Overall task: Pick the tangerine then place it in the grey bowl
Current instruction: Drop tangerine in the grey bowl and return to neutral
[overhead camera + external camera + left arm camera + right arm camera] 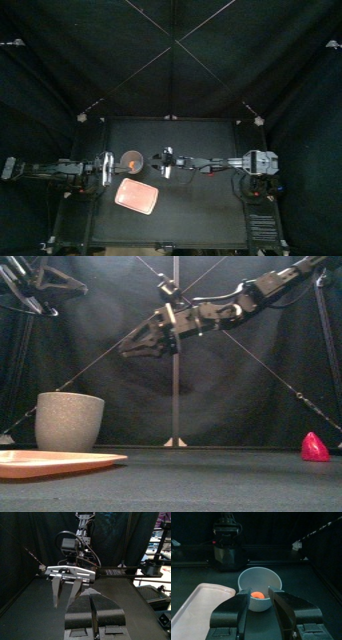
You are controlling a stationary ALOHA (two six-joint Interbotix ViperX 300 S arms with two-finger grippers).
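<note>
Table [201,205]: grey bowl [70,421] hides its tangerine [258,595] from front, not right wrist; right claw [147,351] parted, left claw [93,598] closed.

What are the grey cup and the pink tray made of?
The grey cup looks like matte plastic or stoneware: its wall is dull and faintly speckled, with no shine. The pink tray looks like smooth plastic: it is thin and evenly coloured, with a rounded rim. I can't be sure of either.
</note>
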